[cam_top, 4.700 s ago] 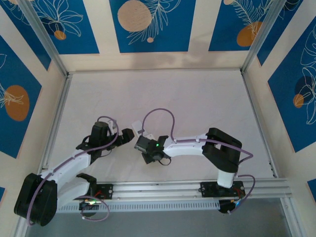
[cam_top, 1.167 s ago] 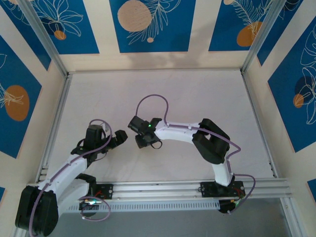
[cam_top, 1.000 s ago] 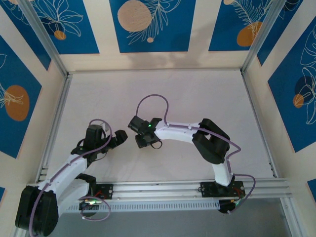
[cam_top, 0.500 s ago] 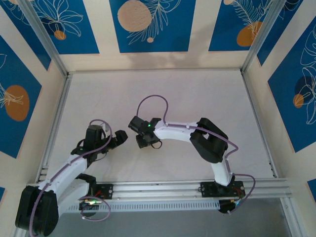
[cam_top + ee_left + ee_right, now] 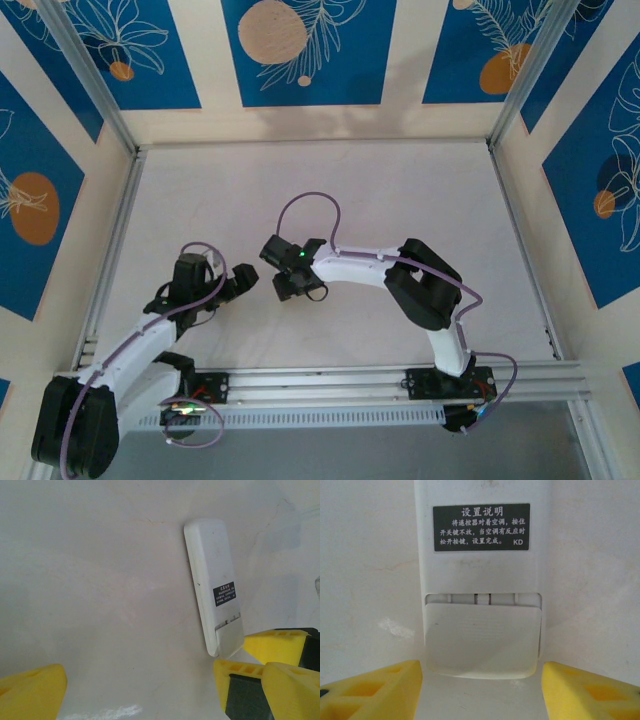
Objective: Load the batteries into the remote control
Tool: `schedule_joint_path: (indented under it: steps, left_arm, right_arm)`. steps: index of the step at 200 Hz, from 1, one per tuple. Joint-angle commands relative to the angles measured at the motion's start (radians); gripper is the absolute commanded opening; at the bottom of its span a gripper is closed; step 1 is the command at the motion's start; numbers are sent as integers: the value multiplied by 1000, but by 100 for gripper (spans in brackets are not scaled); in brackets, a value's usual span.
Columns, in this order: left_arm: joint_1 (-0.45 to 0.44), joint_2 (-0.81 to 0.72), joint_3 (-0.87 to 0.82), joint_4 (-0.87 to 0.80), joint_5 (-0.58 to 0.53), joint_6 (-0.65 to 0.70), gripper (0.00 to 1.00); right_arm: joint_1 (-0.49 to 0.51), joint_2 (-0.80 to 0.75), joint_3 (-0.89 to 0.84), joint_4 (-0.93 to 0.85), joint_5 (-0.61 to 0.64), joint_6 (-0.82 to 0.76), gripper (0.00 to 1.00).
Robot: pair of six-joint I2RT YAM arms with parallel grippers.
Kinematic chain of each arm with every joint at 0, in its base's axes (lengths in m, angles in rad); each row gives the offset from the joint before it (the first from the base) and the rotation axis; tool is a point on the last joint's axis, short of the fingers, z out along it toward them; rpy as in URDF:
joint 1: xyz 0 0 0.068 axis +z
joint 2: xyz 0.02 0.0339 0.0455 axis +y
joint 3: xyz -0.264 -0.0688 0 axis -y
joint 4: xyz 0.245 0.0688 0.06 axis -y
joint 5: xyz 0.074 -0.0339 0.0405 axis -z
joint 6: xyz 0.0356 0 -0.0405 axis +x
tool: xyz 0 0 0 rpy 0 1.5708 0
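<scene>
Top: my right gripper (image 5: 270,252) has swung left toward the left gripper (image 5: 246,283) and now sits parked, so I judge it's lined up for the cover.
Left wrist: remote (image 5: 214,585) lies back up, long axis running away from me. Left jaws are spread and empty.
Right wrist: cover (image 5: 482,637) end is nearest, cover still on. Right jaws are spread either side of the remote.

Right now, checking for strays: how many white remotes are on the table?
1. The flat white rectangular remote control lies label-up on the pale table, one end between the right hand's yellow fingers. Others may be hidden from view.
</scene>
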Motion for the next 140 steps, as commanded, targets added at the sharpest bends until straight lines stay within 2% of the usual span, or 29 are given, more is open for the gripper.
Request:
schedule_joint_path:
  steps: [1, 39, 65, 89, 140]
  left_arm:
    - [15, -2, -10, 18, 20, -4, 100]
    - [15, 28, 5, 44, 35, 7, 100]
    - [15, 81, 32, 113, 51, 15, 100]
    - [15, 167, 74, 198, 68, 33, 100]
    - [12, 425, 221, 389, 118, 64, 100]
  right_arm:
    - [-2, -20, 26, -29, -4, 9, 67]
    - [-13, -98, -13, -14, -23, 52, 70]
    - [-36, -170, -88, 31, -105, 180, 69]
    - [-46, -232, -181, 123, -184, 299, 65]
    - [-57, -306, -324, 278, -253, 479, 60]
